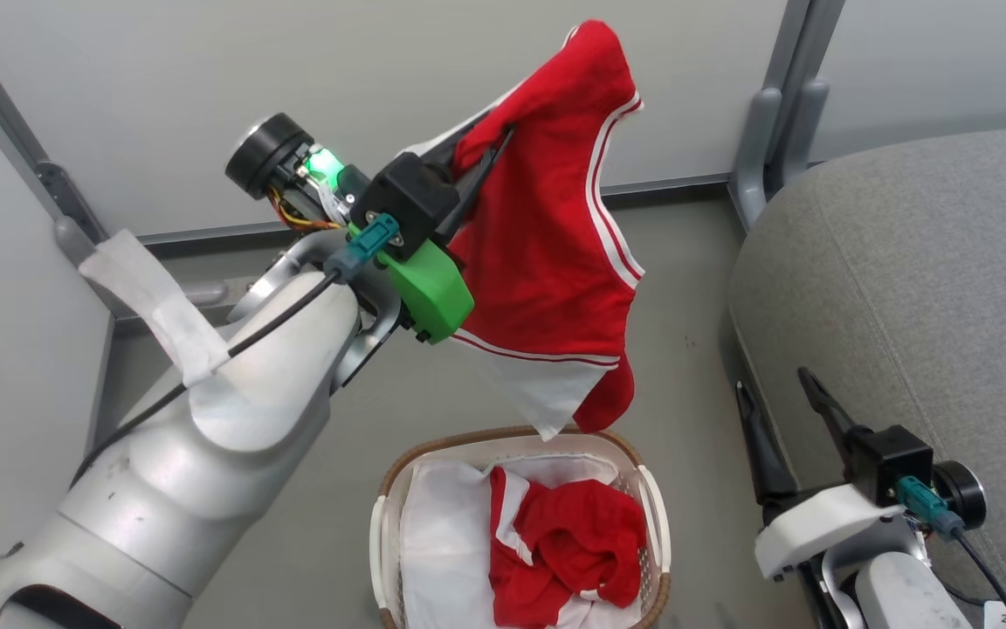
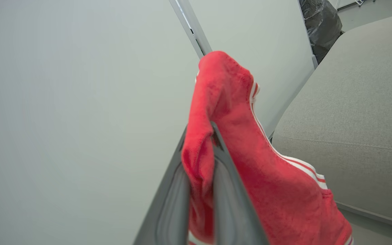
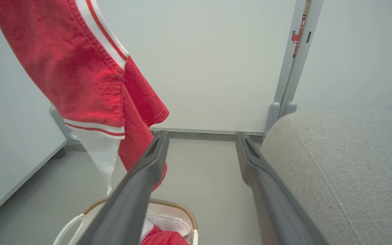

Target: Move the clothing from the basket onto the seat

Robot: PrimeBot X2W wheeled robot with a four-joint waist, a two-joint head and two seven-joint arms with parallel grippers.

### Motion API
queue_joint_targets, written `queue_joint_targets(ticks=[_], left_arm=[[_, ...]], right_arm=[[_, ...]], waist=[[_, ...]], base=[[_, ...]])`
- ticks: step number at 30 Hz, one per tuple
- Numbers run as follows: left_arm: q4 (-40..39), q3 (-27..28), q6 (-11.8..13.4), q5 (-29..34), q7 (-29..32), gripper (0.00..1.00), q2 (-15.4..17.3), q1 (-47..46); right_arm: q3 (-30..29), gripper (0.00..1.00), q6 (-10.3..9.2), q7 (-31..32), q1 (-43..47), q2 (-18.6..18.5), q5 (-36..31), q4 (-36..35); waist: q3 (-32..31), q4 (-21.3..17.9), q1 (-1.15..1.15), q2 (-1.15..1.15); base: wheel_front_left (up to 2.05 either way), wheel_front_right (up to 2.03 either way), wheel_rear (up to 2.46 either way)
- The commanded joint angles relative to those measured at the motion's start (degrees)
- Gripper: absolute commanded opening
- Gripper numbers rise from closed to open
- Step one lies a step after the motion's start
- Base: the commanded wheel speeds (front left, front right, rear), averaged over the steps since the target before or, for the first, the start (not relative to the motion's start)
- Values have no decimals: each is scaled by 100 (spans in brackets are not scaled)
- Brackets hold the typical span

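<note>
My left gripper (image 1: pixel 490 153) is raised high and shut on a red garment with white stripes (image 1: pixel 547 262), which hangs down above the basket (image 1: pixel 398 489). In the left wrist view the red cloth (image 2: pixel 267 177) is pinched between the two fingers (image 2: pixel 199 136). More red clothing (image 1: pixel 568 550) lies crumpled in the basket on its white liner. The grey seat (image 1: pixel 913 288) stands to the right. My right gripper (image 1: pixel 774 384) is open and holds nothing, low beside the seat's edge, right of the basket. In the right wrist view the hanging garment (image 3: pixel 77 71) shows at upper left, the seat (image 3: pixel 345 163) at right.
Pale partition walls (image 1: pixel 293 87) with grey posts (image 1: pixel 782 114) close off the back and left. Grey floor (image 1: pixel 686 349) lies between the basket and the seat. A white cloth strip (image 1: pixel 158 306) is wrapped on my left forearm.
</note>
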Motion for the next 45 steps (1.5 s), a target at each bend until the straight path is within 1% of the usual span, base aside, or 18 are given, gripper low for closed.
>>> queue_joint_targets(ticks=[1, 6, 12, 15, 18, 29, 37, 39, 45], left_arm=[[-83, 27, -5, -86, 29, 0, 59, -141], [-360, 83, 1, -158, 117, 0, 186, -453], [-574, 113, 2, -226, 251, 0, 228, -628], [-679, 99, 16, -256, 328, 0, 222, -654], [-753, 70, 36, -286, 395, 0, 207, -643], [-988, -30, 105, -352, 590, 0, 203, -547], [-1025, -48, 171, -382, 675, 0, 284, -519], [-1035, -57, 189, -392, 691, 0, 301, -520], [-1158, -103, 196, -437, 707, 0, 210, -502]], right_arm=[[81, 100, -4, -28, -86, -26, -10, 15], [826, 100, -4, -28, -348, -29, 109, 55], [1793, 100, -4, -29, -757, -28, 362, 150], [2159, 100, -5, -28, -907, -30, 531, 94], [2375, 100, -5, -28, -1003, -30, 620, 43], [2727, 100, -5, -28, -1091, -29, 859, -155], [2889, 100, -5, -28, -1106, -30, 951, -384], [2832, 100, -5, -28, -1121, -30, 948, -408], [2360, 100, -5, -28, -1302, -27, 604, -162]], waist=[[-34, -35, 0, 0], [-79, -83, 0, 0], [-152, -52, 0, 0], [-198, 6, 0, 0], [-240, 66, 0, 0], [-305, 160, 0, 0], [-298, 140, 0, 0], [-288, 134, 0, 0], [-247, 188, 0, 0]], base=[[0, 0, 0], [0, 0, 0], [0, 0, 0], [0, 0, 0], [0, 0, 0], [0, 0, 0], [0, 0, 0], [0, 0, 0], [0, 0, 0]])
